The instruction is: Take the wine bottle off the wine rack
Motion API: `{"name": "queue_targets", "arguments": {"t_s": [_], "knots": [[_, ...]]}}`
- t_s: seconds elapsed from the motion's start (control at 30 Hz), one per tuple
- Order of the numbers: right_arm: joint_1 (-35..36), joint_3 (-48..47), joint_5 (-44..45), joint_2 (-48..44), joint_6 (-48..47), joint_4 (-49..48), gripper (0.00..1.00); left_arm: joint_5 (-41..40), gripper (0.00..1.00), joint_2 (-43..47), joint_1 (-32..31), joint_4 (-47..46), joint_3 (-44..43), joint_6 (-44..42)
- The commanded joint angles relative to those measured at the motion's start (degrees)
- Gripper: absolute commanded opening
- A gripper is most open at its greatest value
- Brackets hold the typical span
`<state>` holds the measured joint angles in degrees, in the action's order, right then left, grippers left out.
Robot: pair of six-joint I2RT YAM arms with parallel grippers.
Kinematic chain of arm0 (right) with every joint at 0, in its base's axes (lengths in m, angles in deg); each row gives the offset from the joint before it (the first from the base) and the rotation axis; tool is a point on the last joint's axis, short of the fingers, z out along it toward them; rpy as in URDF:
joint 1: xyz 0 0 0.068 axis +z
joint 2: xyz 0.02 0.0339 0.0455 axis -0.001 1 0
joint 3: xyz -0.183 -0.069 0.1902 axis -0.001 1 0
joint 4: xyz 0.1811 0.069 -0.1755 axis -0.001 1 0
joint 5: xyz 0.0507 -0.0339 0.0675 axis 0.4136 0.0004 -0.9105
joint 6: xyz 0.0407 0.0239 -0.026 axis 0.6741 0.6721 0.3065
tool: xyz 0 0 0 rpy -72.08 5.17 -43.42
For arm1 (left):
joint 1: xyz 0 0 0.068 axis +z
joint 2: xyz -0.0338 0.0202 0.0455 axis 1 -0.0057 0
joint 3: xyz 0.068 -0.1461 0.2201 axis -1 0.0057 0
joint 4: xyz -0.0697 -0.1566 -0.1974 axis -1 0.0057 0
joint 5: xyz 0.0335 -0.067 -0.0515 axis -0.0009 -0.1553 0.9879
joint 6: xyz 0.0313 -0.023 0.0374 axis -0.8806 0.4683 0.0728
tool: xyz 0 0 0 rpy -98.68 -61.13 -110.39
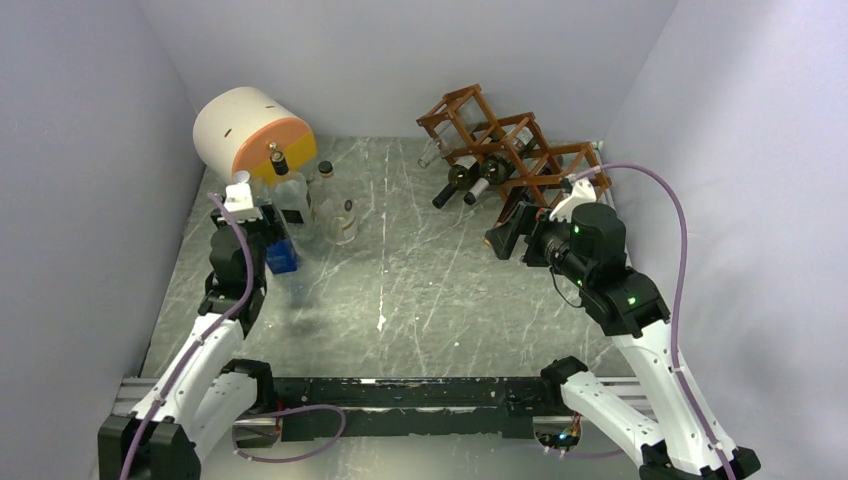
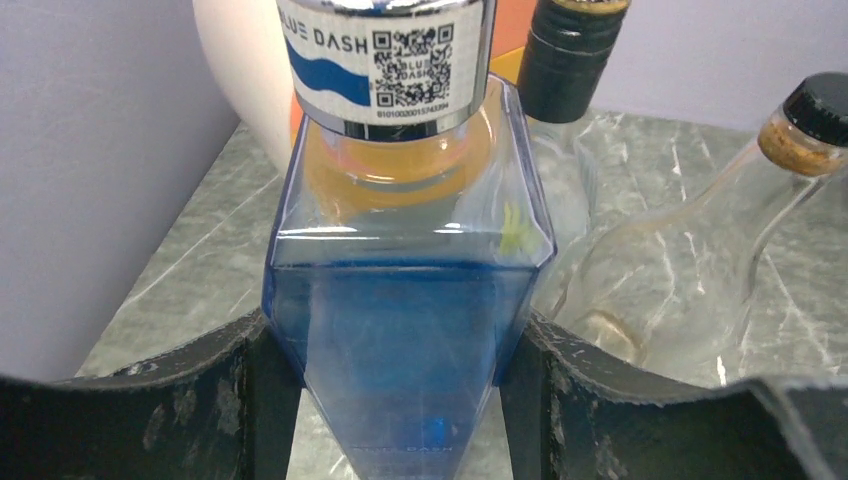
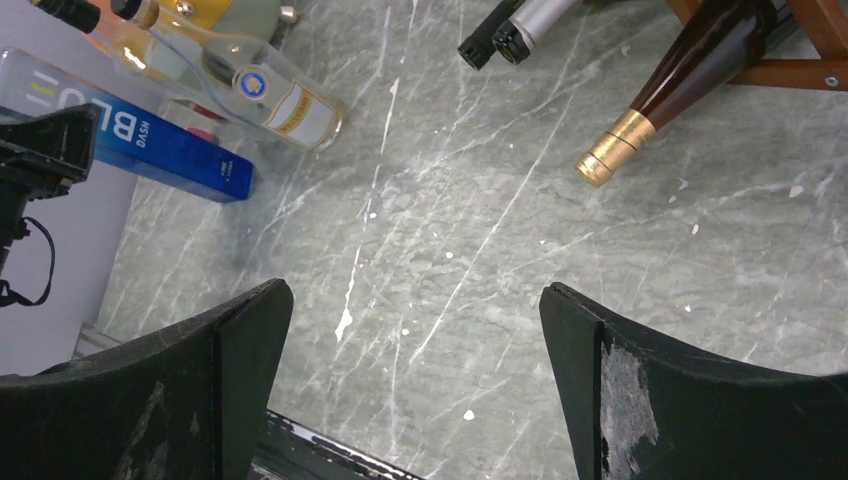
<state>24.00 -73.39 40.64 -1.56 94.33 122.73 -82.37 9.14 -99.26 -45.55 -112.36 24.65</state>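
The reddish-brown wooden wine rack [image 1: 512,140] stands at the back right. Two dark bottle necks [image 1: 458,184] poke out of its cubbies toward the table's middle. In the right wrist view a brown bottle with a gold foil top [image 3: 655,105] lies in the rack [image 3: 800,72], beside two more necks [image 3: 505,35]. My right gripper [image 1: 505,238] is open and empty in front of the rack, and the right wrist view [image 3: 415,340] shows only bare table between its fingers. My left gripper [image 1: 280,250] is shut on a square blue bottle [image 2: 405,330] at the far left.
A white-and-orange cylinder [image 1: 252,132] lies at the back left. Several clear glass bottles [image 1: 335,215] stand beside the blue one, close to my left gripper; two show in the left wrist view [image 2: 680,290]. Grey walls enclose the marbled table [image 1: 420,290] on both sides.
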Motion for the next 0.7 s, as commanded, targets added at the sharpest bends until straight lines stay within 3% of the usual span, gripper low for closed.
{"name": "queue_targets", "arguments": {"t_s": [0.0, 0.27, 0.33, 0.4, 0.43, 0.47, 0.53, 0.67], "knots": [[-0.1, 1.0, 1.2, -0.8, -0.4, -0.8, 1.00, 14.3, 0.07, 0.7, 5.4, -17.5, 1.2, 2.9], [-0.1, 3.3, -0.8, -0.5, 0.6, -3.5, 1.00, 19.2, 0.09, 0.1, 6.2, -14.6, 0.9, 1.6], [-0.1, 3.8, -1.4, -0.3, 0.9, -4.3, 1.00, 18.3, 0.21, -0.2, 6.2, -11.6, -0.3, 1.6], [-0.1, 3.8, -1.8, 0.0, 1.3, -4.8, 1.00, 16.8, 0.43, -0.3, 6.2, -8.9, -1.6, 1.6], [-0.1, 3.9, -2.0, 0.1, 1.4, -5.0, 1.00, 16.4, 0.72, -0.3, 6.2, -7.6, -2.0, 1.6], [-0.1, 4.6, -2.1, 0.4, 1.4, -5.0, 1.00, 16.2, 0.92, -0.4, 6.1, -6.5, -2.6, 1.4], [-0.1, 5.5, -2.1, 0.8, 1.3, -4.9, 1.00, 15.9, 1.00, -0.5, 5.9, -4.4, -4.0, 1.0], [-0.1, 6.1, -1.2, 1.2, 0.7, -4.7, 1.00, 15.4, 1.00, 0.0, 4.7, -2.1, -5.3, 0.7]]}}
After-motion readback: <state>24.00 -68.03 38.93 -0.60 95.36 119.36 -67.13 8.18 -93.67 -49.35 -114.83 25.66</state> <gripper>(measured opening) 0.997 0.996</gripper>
